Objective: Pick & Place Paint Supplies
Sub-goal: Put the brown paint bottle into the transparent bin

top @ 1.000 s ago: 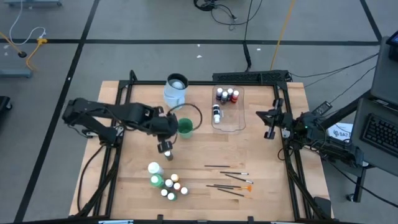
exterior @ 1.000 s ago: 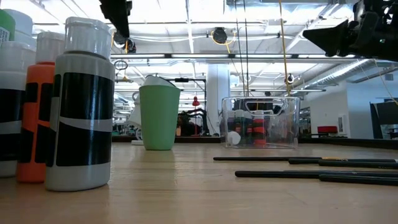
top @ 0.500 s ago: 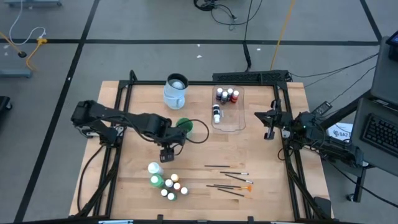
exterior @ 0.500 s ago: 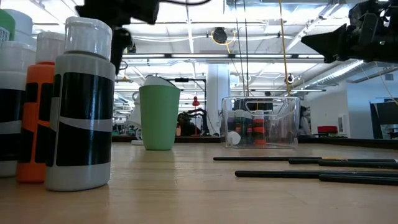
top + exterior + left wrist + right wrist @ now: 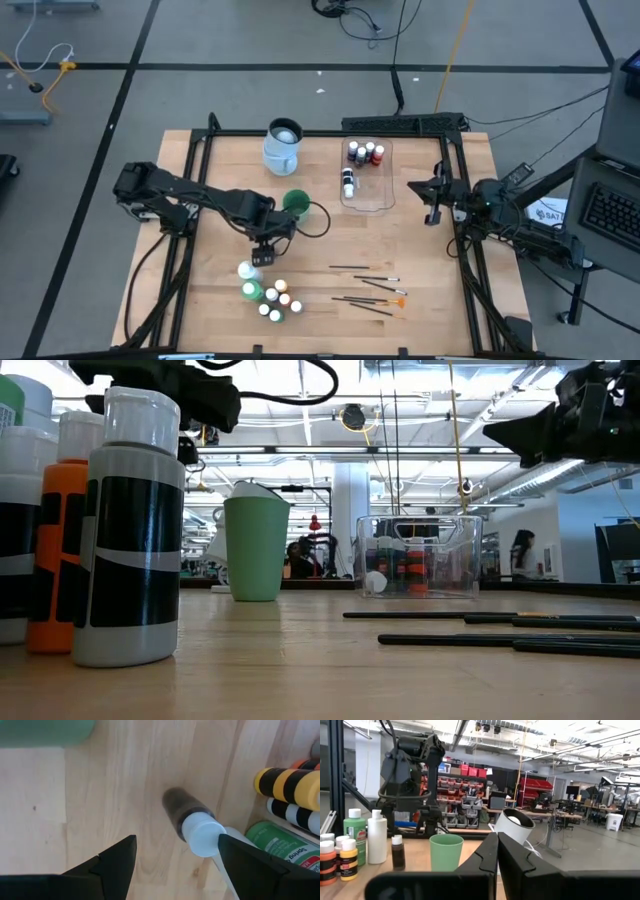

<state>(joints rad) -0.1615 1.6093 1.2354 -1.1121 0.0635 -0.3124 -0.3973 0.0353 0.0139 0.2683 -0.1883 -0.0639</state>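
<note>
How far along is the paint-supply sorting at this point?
Early. Five small bottles already sit in the clear tub. The left gripper, jaws open and empty, hovers over a brown white-capped bottle beside the bottle cluster, apparently lining up a pick. The right gripper waits shut near the tub. Left on the table: the cluster's bottles and the brushes.

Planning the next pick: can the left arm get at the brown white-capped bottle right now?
Probably yes. The left gripper hangs above the brown bottle, jaws open, and the bottle stands apart from its neighbours.
</note>
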